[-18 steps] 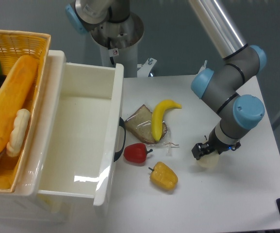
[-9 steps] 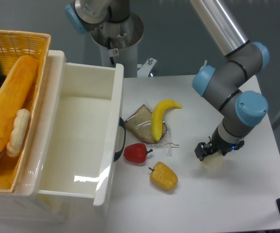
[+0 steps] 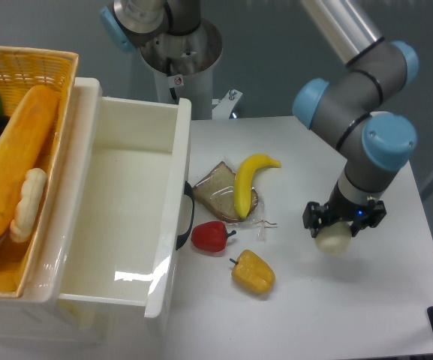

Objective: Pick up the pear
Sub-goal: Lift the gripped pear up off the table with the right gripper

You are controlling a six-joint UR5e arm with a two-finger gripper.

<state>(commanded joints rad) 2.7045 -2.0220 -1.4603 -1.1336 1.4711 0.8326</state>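
Pear [image 3: 334,238], pale and roundish, sits pinched between the two dark fingers of the claw [image 3: 341,225], which comes down on it from above; the fruit hangs clear of the surface [image 3: 366,307]. It is held above the right part of the white surface, well apart from the right edge and from the near edge, with bare white on those two sides. To its left, near but apart, lies a yellow pepper [image 3: 253,272], and further left a red pepper [image 3: 211,236] just beside the drawer front. Up and to the left of the pear a yellow banana [image 3: 248,182] rests across a bagged slice of bread [image 3: 218,189], with a bare strip of surface between that pair and the claw. The arm [image 3: 362,97] rises from the claw up and back toward the top of the view, over the far right corner of the surface. A white open drawer [image 3: 126,202] takes up the left side of the surface, its dark handle [image 3: 188,217] facing the fruit, and a wicker basket [image 3: 43,67] of bread and produce stands at the far left edge of the view.
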